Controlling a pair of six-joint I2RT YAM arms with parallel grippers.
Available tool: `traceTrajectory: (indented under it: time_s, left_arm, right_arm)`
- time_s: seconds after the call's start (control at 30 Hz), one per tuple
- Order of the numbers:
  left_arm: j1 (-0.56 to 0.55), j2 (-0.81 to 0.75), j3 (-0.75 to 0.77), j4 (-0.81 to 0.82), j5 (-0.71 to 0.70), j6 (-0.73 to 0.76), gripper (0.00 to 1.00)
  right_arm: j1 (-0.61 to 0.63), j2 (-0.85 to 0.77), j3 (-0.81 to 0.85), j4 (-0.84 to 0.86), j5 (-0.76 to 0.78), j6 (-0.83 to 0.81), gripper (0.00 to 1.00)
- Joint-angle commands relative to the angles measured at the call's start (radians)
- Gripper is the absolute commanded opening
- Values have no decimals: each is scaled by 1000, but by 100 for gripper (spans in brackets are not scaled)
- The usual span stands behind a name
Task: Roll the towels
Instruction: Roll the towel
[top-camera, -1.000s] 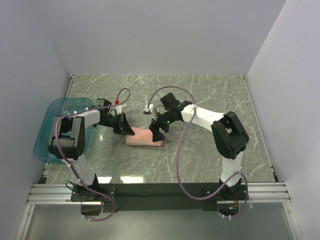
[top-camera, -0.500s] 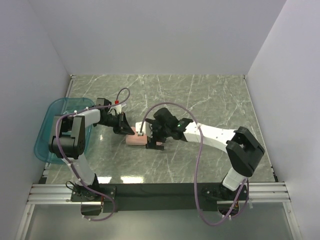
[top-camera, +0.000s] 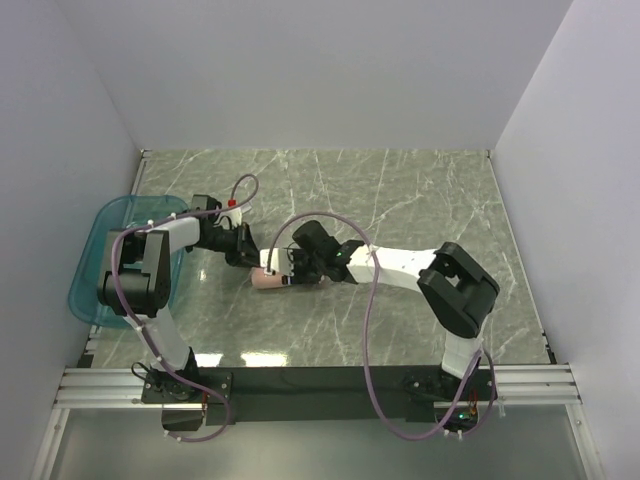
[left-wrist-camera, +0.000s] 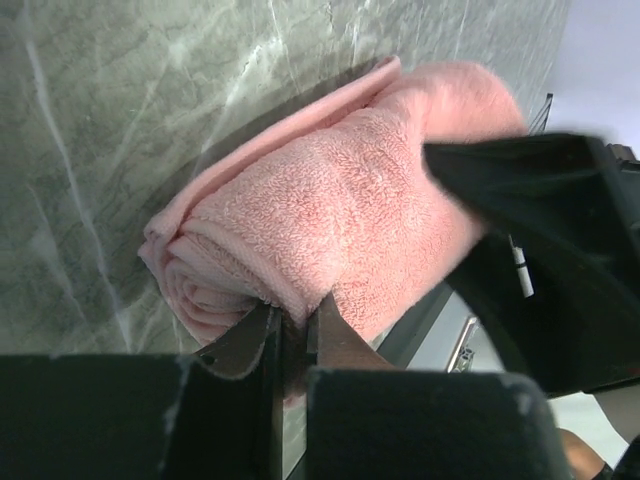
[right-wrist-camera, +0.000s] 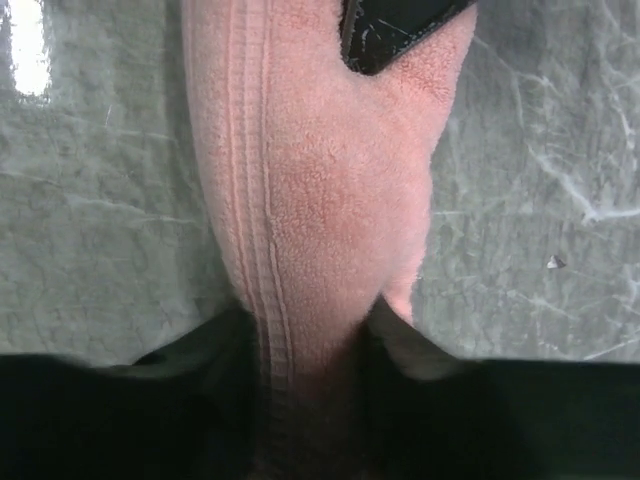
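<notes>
1. your left gripper (left-wrist-camera: 298, 325) is pinched almost shut on an outer layer at one end of the salmon-pink rolled terry-cloth towel (left-wrist-camera: 340, 200).
2. your right gripper (right-wrist-camera: 305, 340) stands about half open, and its fingers (right-wrist-camera: 212, 350) squeeze the roll's other end between them.
3. the roll lies on the grey-green marble-pattern table (top-camera: 400, 190), between your two arms.
4. a teal translucent plastic tray (top-camera: 90, 265) sits apart at the table's left edge.

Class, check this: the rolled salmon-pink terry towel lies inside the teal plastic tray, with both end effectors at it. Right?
No. The top external view shows the rolled salmon-pink terry towel lying on the grey marble table, clear of the teal plastic tray. The left end effector and right end effector are at it, as stated.
</notes>
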Motion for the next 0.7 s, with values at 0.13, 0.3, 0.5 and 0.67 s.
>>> traceTrajectory:
  time_s: [0.13, 0.3, 0.5, 0.67]
  left_arm:
    - [63, -55, 38, -35, 26, 105, 33]
    - [97, -290, 12, 11, 32, 122, 53]
    - [117, -503, -8, -75, -37, 322, 58]
    - [96, -683, -103, -147, -97, 613, 71]
  right_arm:
    - [-85, 143, 121, -279, -200, 18, 6]
    - [-153, 251, 297, -486, -390, 21, 3]
    - [-171, 309, 380, -584, -467, -5, 3]
    - [-179, 344, 411, -634, -512, 5, 3]
